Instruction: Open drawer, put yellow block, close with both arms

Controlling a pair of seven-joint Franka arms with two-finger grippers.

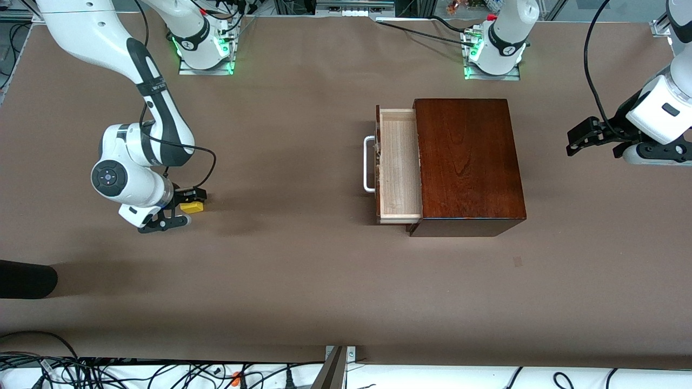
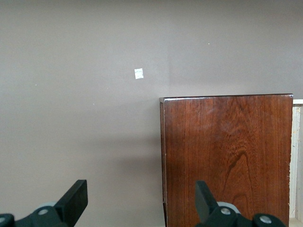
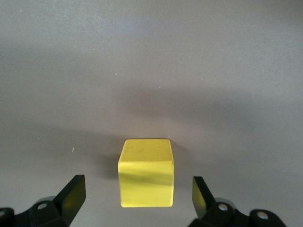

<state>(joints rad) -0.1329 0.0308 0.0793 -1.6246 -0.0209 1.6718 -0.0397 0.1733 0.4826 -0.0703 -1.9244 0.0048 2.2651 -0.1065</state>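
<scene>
The yellow block (image 1: pixel 192 206) rests on the brown table toward the right arm's end. My right gripper (image 1: pixel 183 208) is low around it and open; in the right wrist view the block (image 3: pixel 146 172) sits between the two fingers with a gap on each side of my right gripper (image 3: pixel 139 195). The drawer (image 1: pixel 400 162) stands pulled out of the dark-brown box (image 1: pixel 467 162), its pale tray bare and its white handle (image 1: pixel 369 163) facing the right arm's end. My left gripper (image 1: pixel 574 141) hangs open beside the box at the left arm's end, empty (image 2: pixel 140 201), looking at the box (image 2: pixel 227 156).
A dark rounded object (image 1: pixel 27 279) pokes in at the table's edge near the front camera, at the right arm's end. A small tape mark (image 1: pixel 517 261) lies on the table nearer to the camera than the box. Cables run along the near edge.
</scene>
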